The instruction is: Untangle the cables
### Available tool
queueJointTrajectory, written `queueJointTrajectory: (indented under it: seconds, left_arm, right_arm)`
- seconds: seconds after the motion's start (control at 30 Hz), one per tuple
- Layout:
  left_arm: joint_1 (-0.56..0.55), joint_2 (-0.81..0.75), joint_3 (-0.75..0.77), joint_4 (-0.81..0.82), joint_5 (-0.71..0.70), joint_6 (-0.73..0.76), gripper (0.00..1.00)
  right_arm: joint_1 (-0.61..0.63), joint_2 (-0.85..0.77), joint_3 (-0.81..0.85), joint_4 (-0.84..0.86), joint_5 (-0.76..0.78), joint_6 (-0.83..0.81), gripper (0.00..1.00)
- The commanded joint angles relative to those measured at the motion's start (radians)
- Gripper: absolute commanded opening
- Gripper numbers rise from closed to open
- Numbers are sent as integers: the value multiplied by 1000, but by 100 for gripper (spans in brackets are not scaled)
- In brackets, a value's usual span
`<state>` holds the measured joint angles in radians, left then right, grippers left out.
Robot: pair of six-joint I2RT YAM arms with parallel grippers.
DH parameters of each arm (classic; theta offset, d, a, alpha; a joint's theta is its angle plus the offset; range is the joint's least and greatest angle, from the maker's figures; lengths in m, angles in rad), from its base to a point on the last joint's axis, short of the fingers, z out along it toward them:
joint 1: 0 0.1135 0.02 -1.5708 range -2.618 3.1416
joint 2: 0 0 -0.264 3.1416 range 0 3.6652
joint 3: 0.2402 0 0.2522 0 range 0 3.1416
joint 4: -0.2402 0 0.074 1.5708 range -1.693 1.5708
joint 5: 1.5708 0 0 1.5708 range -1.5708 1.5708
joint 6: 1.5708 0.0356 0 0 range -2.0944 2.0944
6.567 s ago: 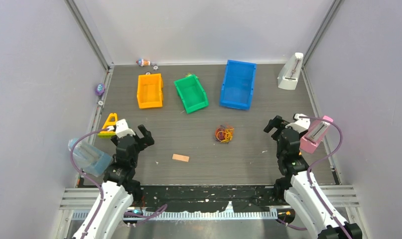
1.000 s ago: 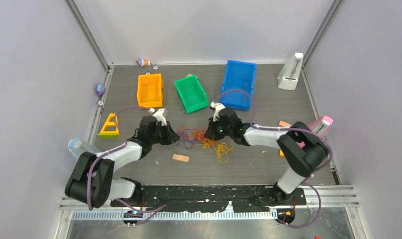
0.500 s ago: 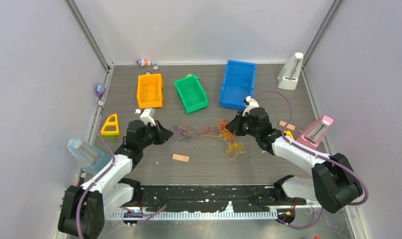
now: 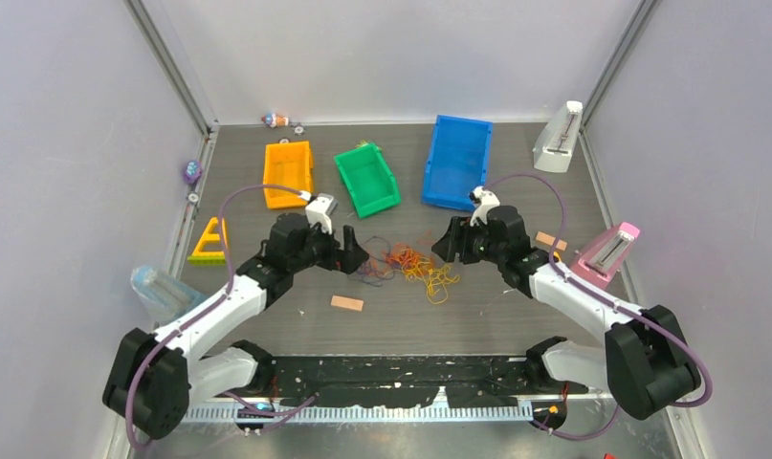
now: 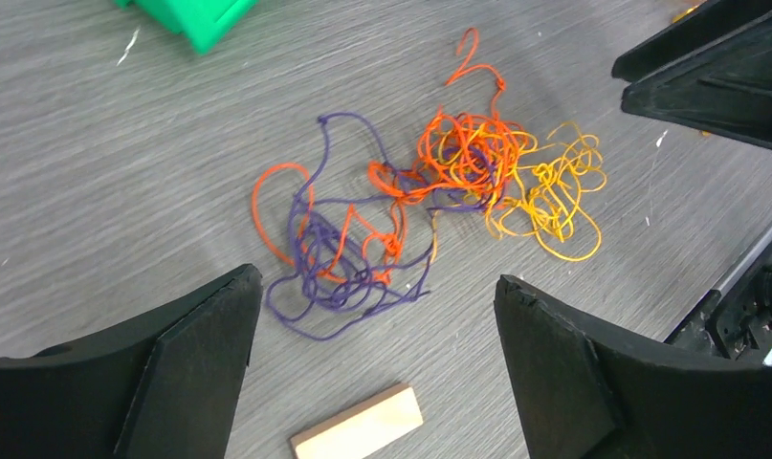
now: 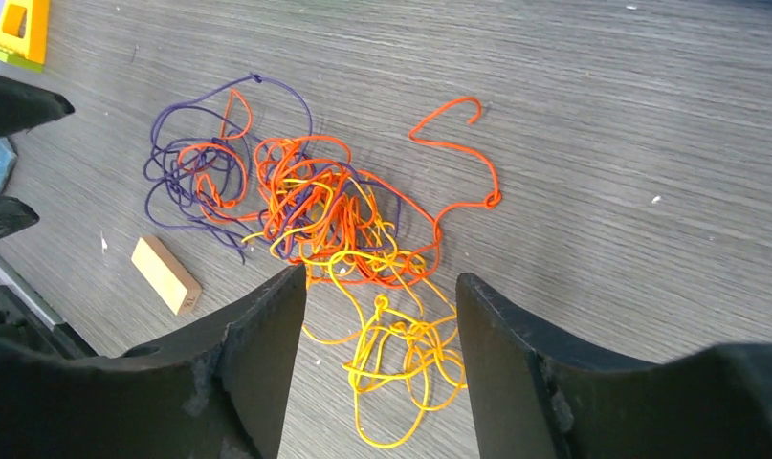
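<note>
Flanking the tangled cables, left gripper and right gripper both gape wide, holding nothing

Fig. Left arm and right arm: white link shells set between black joint housings, on black bases. A thin lilac hose arcs along each arm to the wrist. Left pincer and right pincer: each has two broad, matte-black, wedge-shaped fingers.
</note>
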<state>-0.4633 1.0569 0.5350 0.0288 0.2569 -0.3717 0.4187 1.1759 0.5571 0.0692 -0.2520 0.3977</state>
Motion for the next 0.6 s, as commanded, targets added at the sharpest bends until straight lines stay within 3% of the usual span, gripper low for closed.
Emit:
queueJointTrajectory:
  seconds: [0.0,0.17,0.4,0.47,0.57]
  left_arm:
    - [-51,89,105,5,19,83,90]
    - [-88,279,228,0,80,74,85]
    - [-90,541,350,58,185,-8,81]
    - [-91,595,370,77,206,-28,81]
    - [-94,664,381,117,233,-60,77]
  right_arm:
    - [0,-3,33,-18,2,-35,60]
    - [7,101,40,88,-146,-26,62]
    - [55,282,90,238,-205,42,63]
    - [73,331,107,264,-193,51,62]
    - [97,388,124,272,-152,66,51]
